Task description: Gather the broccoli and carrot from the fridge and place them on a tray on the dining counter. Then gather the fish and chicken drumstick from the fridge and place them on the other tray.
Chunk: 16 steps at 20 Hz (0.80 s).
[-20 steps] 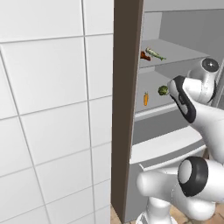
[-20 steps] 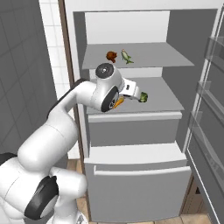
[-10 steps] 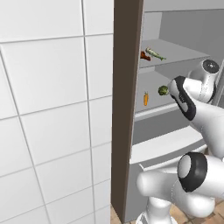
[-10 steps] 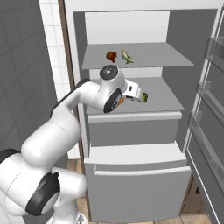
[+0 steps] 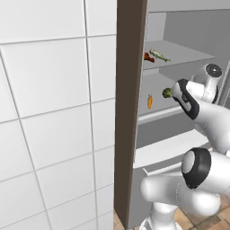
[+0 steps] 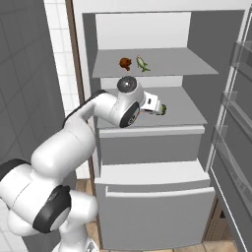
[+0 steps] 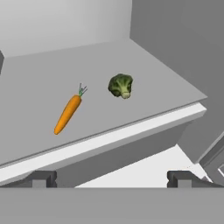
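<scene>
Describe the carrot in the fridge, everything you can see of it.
The carrot is a slim orange root that tapers to a point, with a small tuft of thin green stalks at its thick end. It lies flat on the grey middle fridge shelf, tuft toward the back of the fridge and tip toward the shelf's front edge. The broccoli sits beside it, apart, not touching. Nothing holds it; the pincer hangs open in front of the shelf.

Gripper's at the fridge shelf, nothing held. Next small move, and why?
Probably ease the gripper forward over the shelf edge toward the broccoli. Its fingers are spread wide and empty, short of the shelf, and the broccoli lies nearly straight ahead, apart from the carrot, so it looks the easier first grab.
</scene>
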### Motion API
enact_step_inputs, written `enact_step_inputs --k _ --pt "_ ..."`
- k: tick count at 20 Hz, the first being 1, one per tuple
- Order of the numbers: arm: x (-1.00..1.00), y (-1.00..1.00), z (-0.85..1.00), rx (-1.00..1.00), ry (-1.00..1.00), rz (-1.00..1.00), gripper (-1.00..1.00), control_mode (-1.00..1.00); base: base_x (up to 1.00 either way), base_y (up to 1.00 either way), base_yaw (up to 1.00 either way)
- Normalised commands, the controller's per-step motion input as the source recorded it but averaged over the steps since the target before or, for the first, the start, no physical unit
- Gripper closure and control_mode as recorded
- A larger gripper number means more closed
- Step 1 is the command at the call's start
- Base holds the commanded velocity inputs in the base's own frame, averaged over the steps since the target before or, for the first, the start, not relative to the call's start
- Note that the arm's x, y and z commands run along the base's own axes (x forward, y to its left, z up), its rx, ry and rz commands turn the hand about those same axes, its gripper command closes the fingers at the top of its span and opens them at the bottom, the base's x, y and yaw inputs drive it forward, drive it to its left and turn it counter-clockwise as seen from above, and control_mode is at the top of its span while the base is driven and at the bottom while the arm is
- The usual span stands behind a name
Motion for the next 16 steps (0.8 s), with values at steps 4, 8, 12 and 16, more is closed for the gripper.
enact_step_inputs --k 4,8,12,16 --pt "0.28 -0.08 -0.11 0.01 0.0 0.02 -1.0 -1.0 0.0 0.0 0.0" --pt "0.3 -0.09 -0.1 0.02 0.0 0.01 -1.0 -1.0 0.0 0.0 0.0" --pt "0.33 -0.06 -0.07 0.02 0.0 0.0 -1.0 -1.0 0.0 0.0 0.0" --pt "0.3 -0.03 -0.08 0.02 0.0 0.0 -1.0 -1.0 0.0 0.0 0.0"
